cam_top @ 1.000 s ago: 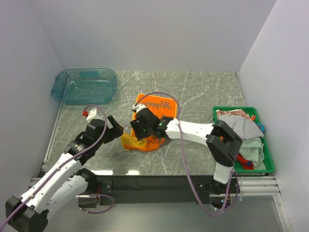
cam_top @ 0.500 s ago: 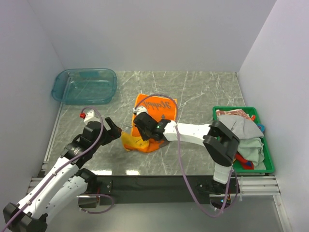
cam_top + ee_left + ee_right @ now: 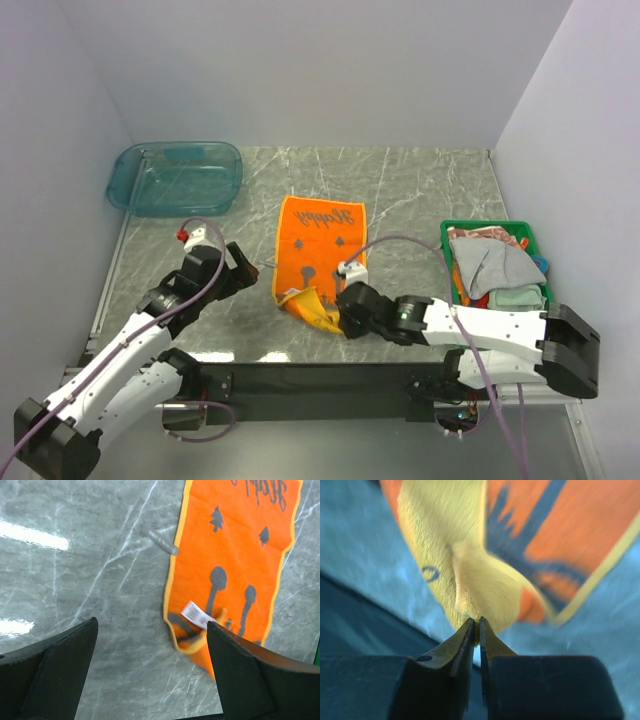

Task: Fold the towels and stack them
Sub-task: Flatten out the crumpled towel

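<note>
The orange towel ran off the top edge of the left wrist view, its lettering cut through. The right wrist view was blurred, the cloth's pattern smeared. In the crate, a grey towel hid most of those beneath.

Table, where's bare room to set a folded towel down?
Bare marble lies between the orange towel and the green crate, and along the back right of the teal tub. Crowded: the near edge under the right arm, and the heaped crate.
</note>
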You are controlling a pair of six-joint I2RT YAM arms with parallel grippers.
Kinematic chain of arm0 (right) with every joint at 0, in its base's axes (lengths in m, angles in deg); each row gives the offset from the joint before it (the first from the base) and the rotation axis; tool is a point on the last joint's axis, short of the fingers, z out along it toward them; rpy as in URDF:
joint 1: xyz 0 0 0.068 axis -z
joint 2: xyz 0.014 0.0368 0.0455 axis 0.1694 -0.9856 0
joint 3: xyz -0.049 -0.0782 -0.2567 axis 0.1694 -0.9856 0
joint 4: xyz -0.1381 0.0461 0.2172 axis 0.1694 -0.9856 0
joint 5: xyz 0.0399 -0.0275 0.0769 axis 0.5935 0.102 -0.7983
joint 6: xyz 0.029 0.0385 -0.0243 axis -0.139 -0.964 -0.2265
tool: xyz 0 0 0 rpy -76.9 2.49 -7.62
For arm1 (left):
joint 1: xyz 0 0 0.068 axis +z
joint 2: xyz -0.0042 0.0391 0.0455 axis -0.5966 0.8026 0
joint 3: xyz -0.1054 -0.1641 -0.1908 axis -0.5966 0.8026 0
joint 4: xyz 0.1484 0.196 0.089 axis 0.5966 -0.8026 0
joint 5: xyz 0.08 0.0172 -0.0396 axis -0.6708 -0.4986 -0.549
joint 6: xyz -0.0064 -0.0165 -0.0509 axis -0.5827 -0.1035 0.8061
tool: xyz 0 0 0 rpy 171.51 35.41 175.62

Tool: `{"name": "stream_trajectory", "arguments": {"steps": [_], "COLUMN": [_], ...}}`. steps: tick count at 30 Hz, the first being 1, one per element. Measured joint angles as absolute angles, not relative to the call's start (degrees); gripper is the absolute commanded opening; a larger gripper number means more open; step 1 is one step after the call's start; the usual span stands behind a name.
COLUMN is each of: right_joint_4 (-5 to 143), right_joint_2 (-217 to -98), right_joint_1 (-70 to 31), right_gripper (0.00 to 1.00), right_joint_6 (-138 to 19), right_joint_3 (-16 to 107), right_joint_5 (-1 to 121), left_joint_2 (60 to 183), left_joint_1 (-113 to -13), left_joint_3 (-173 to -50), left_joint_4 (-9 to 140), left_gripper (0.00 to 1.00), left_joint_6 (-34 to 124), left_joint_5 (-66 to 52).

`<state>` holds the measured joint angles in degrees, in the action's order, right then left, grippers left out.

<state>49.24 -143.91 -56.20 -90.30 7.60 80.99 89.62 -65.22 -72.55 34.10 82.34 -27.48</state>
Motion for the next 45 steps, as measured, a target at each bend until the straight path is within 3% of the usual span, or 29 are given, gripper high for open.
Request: {"name": "stream_trajectory", "arguments": {"steps": [4,8,11,14,18,25,36,43,45], "right_joint_4": [44.6,40.69,38.68,38.86,43.64,54.53,64.28,64.21,63.34], "right_joint_2": [-138.88,-135.67,-132.8,-130.79,-132.08,-150.66,-172.65,-181.28,-183.45], "right_joint_1": [-61.01,-62.39,-61.82,-57.86,-44.6,-31.96,-22.21,-18.32,-17.14], "right_gripper": [0.21,0.45,0.52,0.5,0.46,0.39,0.39,0.41,0.42], "right_joint_6": [-93.9,-96.18,-96.37,-94.8,-91.26,-85.33,-82.43,-81.86,-81.23], "right_joint_3": [3.86,3.71,3.73,3.88,4.3,11.01,19.88,29.85,33.26], "right_joint_5": [79.61,79.72,81.75,82.8,81.73,77.71,71.2,69.58,69.73], "left_joint_2": [92.83,97.49,102.45,108.44,117.16,132.76,147.19,154.75,156.68], "left_joint_1": [-65.2,-65.2,-65.22,-65.22,-65.22,-65.49,-64.87,-62.12,-61.62], "left_joint_3": [-72.55,-73.51,-75.23,-77.62,-82.88,-92.54,-97.31,-106.64,-109.72], "left_joint_4": [36.39,39.04,40.98,43.54,46.1,51.43,54.73,55.01,54.03], "left_gripper": [0.95,0.95,0.91,0.87,0.75,0.6,0.58,0.63,0.68], "left_joint_6": [82.16,81.29,80.7,79.83,78.84,77.77,78.1,78.34,78.25], "left_joint_5": [-25.65,-23.5,-21.62,-20.07,-19.04,-18.15,-20.09,-20.36,-20.68]}}
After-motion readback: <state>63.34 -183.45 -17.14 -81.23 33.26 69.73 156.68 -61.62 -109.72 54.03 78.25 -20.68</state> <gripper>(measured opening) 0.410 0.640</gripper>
